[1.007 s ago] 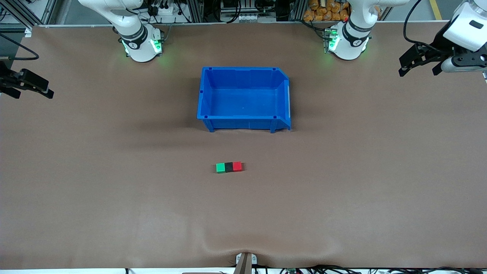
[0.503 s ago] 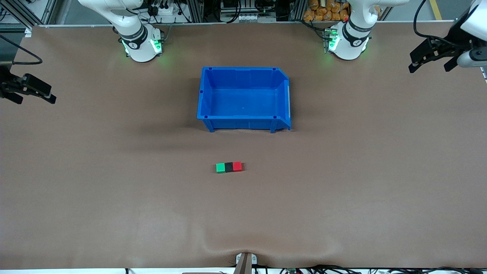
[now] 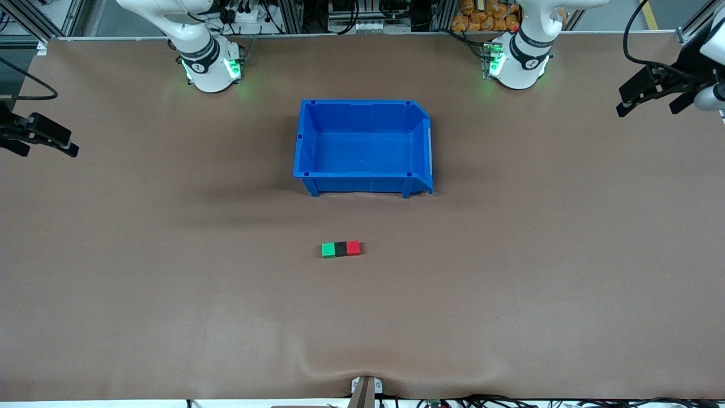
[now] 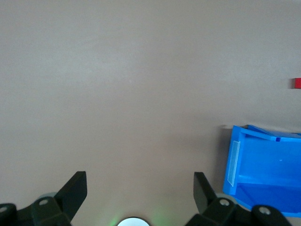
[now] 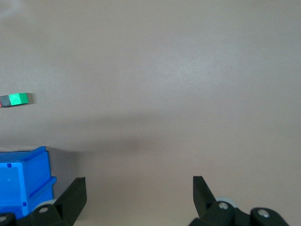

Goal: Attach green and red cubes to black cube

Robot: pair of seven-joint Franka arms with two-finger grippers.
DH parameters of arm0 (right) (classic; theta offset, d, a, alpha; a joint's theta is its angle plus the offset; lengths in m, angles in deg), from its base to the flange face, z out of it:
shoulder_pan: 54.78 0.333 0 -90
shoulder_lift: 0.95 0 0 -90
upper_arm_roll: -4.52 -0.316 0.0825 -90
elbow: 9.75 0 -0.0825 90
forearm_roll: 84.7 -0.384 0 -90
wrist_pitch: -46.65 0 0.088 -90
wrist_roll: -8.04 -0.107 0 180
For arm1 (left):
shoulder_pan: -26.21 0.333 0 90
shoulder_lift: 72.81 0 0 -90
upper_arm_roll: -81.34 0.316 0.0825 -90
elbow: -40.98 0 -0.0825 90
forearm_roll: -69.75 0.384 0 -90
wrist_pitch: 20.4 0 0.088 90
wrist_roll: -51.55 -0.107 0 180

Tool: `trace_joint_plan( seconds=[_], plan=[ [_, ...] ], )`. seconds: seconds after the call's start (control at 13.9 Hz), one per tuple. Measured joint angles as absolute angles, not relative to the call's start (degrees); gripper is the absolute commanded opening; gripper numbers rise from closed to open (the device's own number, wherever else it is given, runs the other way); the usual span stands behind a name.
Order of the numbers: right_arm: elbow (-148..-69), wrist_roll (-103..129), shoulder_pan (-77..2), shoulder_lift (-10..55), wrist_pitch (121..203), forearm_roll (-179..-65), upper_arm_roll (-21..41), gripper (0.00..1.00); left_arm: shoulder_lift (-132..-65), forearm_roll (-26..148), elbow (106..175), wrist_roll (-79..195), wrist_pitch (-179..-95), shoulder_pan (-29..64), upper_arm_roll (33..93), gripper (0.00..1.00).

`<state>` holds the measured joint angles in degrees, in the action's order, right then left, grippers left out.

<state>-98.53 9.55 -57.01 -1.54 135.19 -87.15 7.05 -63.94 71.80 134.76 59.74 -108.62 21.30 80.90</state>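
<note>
The green cube (image 3: 328,250), the black cube (image 3: 340,249) and the red cube (image 3: 353,247) lie touching in one row on the table, black in the middle, nearer the front camera than the blue bin. My left gripper (image 3: 647,110) hangs open and empty over the left arm's end of the table. The right gripper (image 3: 48,152) hangs open and empty over the right arm's end. The left wrist view shows open fingers (image 4: 77,183) and the red cube (image 4: 296,83). The right wrist view shows open fingers (image 5: 75,188), the green cube (image 5: 19,99) and the black cube (image 5: 4,100).
An empty blue bin (image 3: 362,185) stands mid-table between the arm bases and the cubes; a corner of the bin (image 4: 249,136) shows in the left wrist view, and the bin (image 5: 40,174) also shows in the right wrist view. Brown table surface (image 3: 510,283) surrounds the cubes.
The left gripper has drawn farther toward its end of the table. The right gripper has shifted only slightly. The three cubes have stayed put.
</note>
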Motion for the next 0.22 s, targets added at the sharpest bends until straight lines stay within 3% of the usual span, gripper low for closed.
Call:
trace_joint_plan(
  seconds=[0.22],
  plan=[
    [-98.4,9.6,-57.1,-1.5,135.5,-87.1,7.3,1.0,-64.9,71.8,133.3,59.7,-108.5,21.3,80.9,1.0]
  ],
)
